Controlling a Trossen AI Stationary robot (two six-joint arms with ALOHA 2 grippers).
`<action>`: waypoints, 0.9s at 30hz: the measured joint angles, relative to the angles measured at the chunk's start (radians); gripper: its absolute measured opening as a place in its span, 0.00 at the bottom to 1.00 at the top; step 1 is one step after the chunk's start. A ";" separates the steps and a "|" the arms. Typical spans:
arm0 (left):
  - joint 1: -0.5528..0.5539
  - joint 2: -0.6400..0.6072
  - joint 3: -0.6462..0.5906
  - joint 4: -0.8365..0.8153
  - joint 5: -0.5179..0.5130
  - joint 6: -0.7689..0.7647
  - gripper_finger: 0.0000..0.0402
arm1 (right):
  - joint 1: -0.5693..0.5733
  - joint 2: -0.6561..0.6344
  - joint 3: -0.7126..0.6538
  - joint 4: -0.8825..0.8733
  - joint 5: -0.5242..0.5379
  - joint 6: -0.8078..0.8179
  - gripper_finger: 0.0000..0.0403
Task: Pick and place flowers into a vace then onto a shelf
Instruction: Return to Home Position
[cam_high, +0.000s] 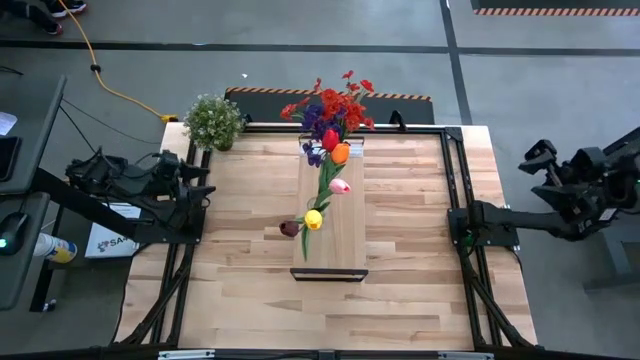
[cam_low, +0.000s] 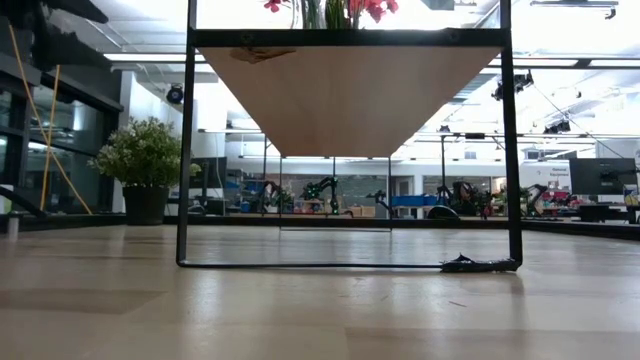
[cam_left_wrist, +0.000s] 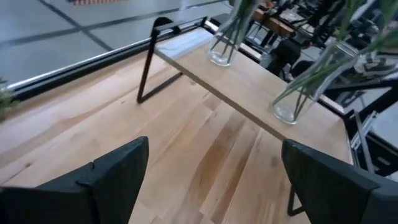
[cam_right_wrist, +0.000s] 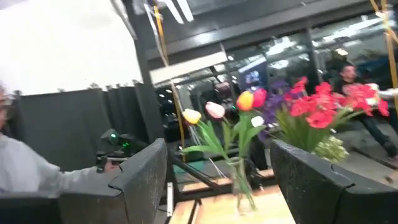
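The shelf (cam_high: 330, 235) is a narrow light-wood board on black legs (cam_low: 185, 150), standing in the middle of the table. On it are two clear glass vases (cam_left_wrist: 289, 109) (cam_left_wrist: 224, 53). One holds tulip flowers (cam_high: 325, 200) (cam_right_wrist: 227, 115) in yellow, pink, orange and maroon. The other, at the shelf's far end, holds red and purple flowers (cam_high: 335, 110) (cam_right_wrist: 323, 106). My left gripper (cam_high: 203, 186) (cam_left_wrist: 214, 180) stands open over the table's left edge, clear of everything. My right gripper (cam_high: 535, 170) (cam_right_wrist: 224, 180) is open beyond the table's right edge and faces the flowers.
A bushy potted plant (cam_high: 213, 120) (cam_low: 145, 160) stands at the table's far left corner. Black frame rails (cam_high: 455, 180) run along the table's sides. A person's white sleeve (cam_right_wrist: 31, 174) shows in the room beyond. Bare wood lies on both sides of the shelf.
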 joint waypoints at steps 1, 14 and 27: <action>0.000 -0.010 -0.015 0.018 0.002 0.020 0.99 | 0.000 -0.024 -0.034 0.027 -0.013 0.000 0.68; 0.000 -0.043 -0.230 0.308 0.140 0.134 0.99 | 0.014 -0.031 -0.273 0.297 -0.334 -0.033 0.68; 0.000 -0.043 -0.401 0.471 0.124 0.129 0.99 | 0.014 -0.034 -0.546 0.535 -0.356 0.072 0.68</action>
